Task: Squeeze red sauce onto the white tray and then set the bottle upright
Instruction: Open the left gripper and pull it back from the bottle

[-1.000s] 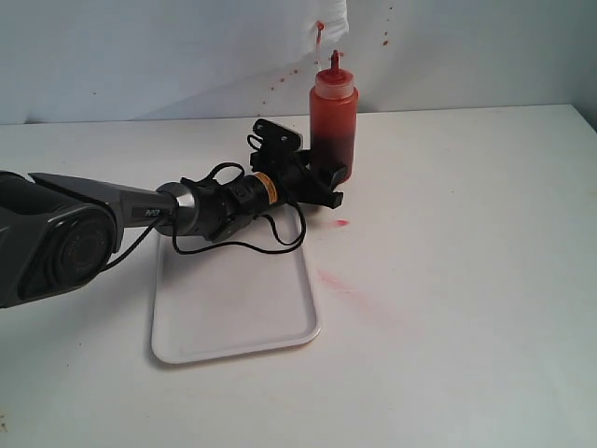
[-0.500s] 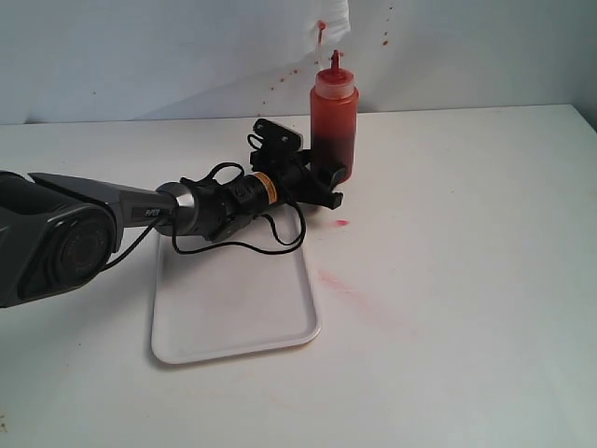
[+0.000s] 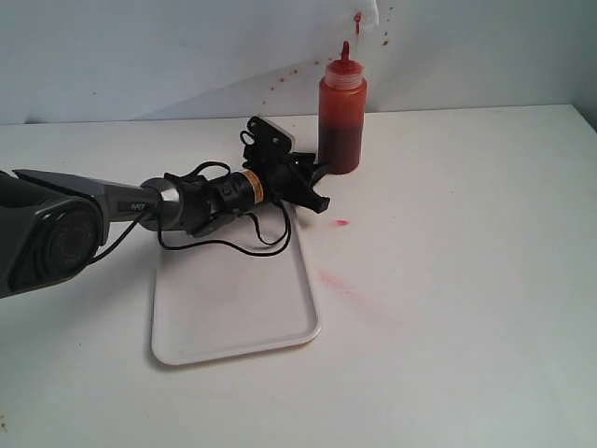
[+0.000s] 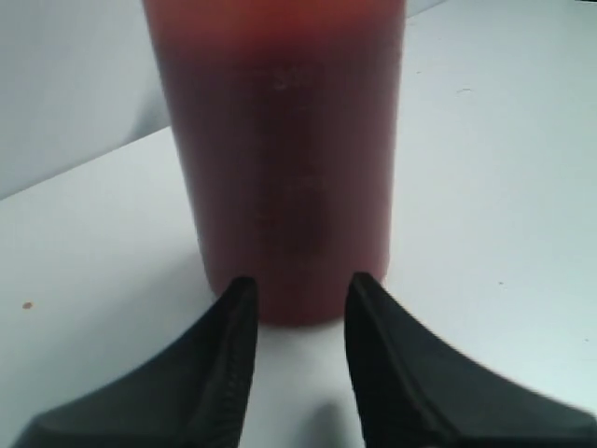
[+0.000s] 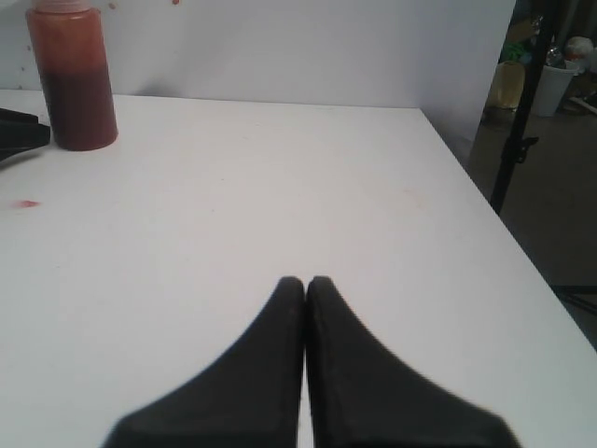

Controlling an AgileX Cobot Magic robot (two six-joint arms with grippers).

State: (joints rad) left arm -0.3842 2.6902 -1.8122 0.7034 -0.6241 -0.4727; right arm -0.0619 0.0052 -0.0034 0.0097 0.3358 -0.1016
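My left gripper [image 3: 321, 189] sits empty, jaws slightly apart, tips just short of the upright bottle [image 3: 342, 117] at one o'clock of the tray [image 3: 233, 322], lined low for a grasp. The right gripper [image 5: 306, 287] is closed, idle.

The bottle [image 4: 280, 159] is seen upright on the white table [image 4: 504, 149], its dark red body filling the upper middle. The left gripper [image 4: 303, 285] is held just in front of its base, the black fingertips [image 4: 233, 327] parted by a gap narrower than the bottle. A small brown speck [image 4: 26, 304] is seen on the table.
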